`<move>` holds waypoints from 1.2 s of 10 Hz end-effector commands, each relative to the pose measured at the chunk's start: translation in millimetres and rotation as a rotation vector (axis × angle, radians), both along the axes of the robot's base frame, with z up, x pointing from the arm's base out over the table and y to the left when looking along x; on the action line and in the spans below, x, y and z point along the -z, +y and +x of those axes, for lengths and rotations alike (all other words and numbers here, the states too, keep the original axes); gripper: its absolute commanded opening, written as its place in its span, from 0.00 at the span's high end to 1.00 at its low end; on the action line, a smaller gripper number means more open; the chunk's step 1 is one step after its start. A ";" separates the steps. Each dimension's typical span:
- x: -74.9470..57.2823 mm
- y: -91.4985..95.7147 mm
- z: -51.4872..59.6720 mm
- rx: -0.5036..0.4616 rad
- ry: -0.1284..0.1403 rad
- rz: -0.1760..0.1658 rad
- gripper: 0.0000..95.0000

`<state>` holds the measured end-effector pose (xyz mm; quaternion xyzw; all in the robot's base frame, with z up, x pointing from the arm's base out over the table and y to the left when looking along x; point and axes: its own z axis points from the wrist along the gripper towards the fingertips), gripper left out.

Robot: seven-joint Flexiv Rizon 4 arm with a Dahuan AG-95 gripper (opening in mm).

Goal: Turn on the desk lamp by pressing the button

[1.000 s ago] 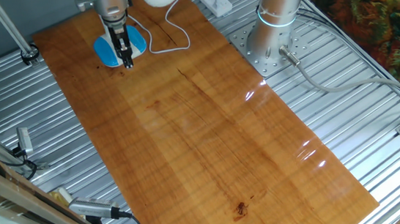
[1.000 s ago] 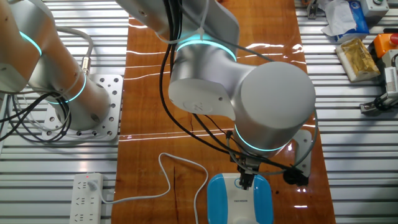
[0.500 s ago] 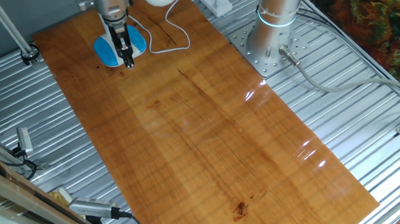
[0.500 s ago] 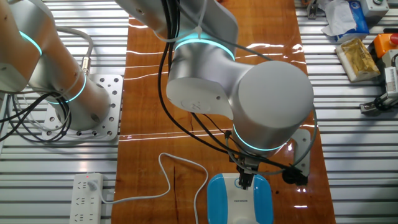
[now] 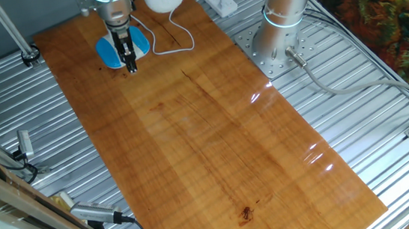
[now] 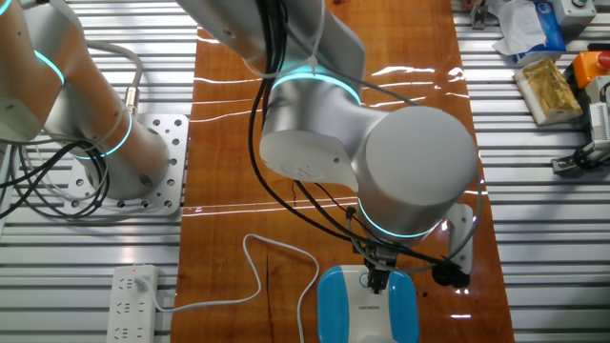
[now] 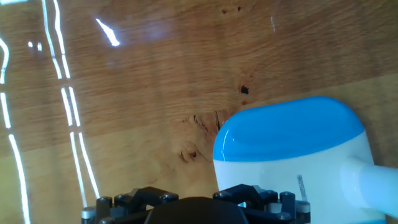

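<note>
The desk lamp's blue base (image 6: 334, 307) lies at the near end of the wooden board, with a white patch (image 6: 363, 301) along its top. It also shows in one fixed view (image 5: 110, 53) and in the hand view (image 7: 290, 135). The button shows as a round outline within the white patch. My gripper (image 6: 378, 279) points down at the far end of that patch; whether it touches is unclear. In one fixed view the gripper (image 5: 130, 62) stands over the base. No view shows a gap or contact between the fingertips; the hand view shows the gripper at its bottom edge.
A thin white cord (image 6: 255, 276) runs from the lamp towards a white power strip (image 6: 131, 303). The robot's base (image 5: 279, 43) stands left of the board (image 5: 215, 143). Boxes and tools (image 6: 548, 86) lie on the metal table beside the board.
The arm's big joints have shifted slightly over the board. The gripper stays over the white patch of the lamp base, almost unmoved.
</note>
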<state>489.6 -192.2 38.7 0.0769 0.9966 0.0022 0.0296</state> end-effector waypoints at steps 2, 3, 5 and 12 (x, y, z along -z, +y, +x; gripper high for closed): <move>-2.9 2.9 -2.8 0.001 0.004 0.002 0.00; -2.6 5.7 -4.0 0.000 0.004 0.002 0.00; -1.5 9.2 -6.6 0.001 0.005 0.002 0.00; -1.4 -0.2 -22.2 -0.007 0.001 0.006 0.00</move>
